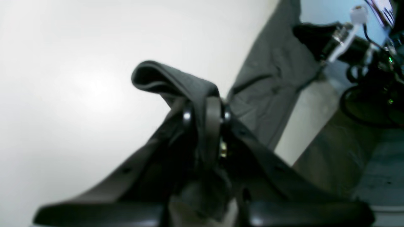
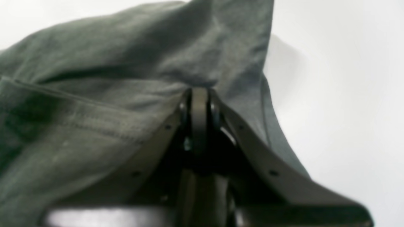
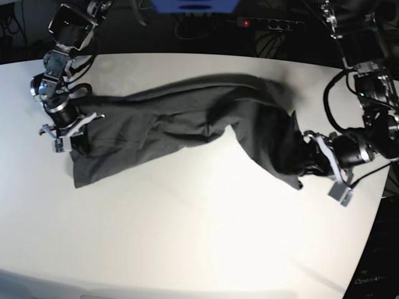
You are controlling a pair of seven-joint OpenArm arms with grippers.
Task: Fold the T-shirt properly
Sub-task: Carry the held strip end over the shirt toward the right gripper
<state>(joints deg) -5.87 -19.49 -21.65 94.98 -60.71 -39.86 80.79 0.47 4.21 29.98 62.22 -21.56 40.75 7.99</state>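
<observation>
Two tools are clamped on the T-shirt, which is stretched in a crumpled band across the white desk. At the base view's left, the right tool is closed on one end; at its right, the left tool is closed on the other. Stitched hem is shown only by the right wrist view; a pinched fold and floor cables only by the left.
</observation>
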